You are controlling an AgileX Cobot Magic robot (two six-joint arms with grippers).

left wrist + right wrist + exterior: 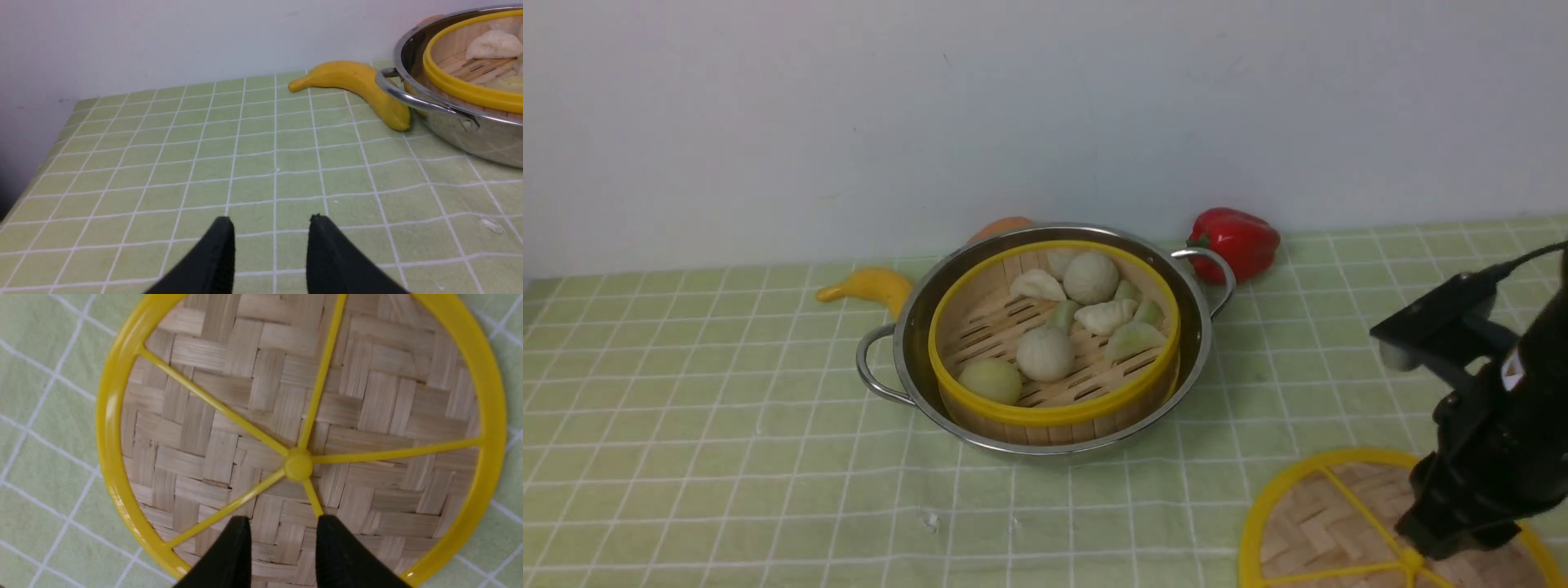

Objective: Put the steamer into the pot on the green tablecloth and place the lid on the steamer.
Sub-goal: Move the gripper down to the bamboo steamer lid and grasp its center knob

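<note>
The steamer, a bamboo basket with a yellow rim holding white and pale green dumplings and buns, sits inside the shiny steel pot on the green tablecloth. The lid, a flat woven disc with yellow spokes, lies on the cloth at the front right. My right gripper hovers over it. In the right wrist view the right gripper is open and empty, just short of the lid's hub. My left gripper is open and empty over bare cloth, left of the pot and steamer.
A yellow banana lies against the pot's back left side and also shows in the left wrist view. A red bell pepper sits behind the pot's right handle. An orange object peeks out behind the pot. A white wall backs the table.
</note>
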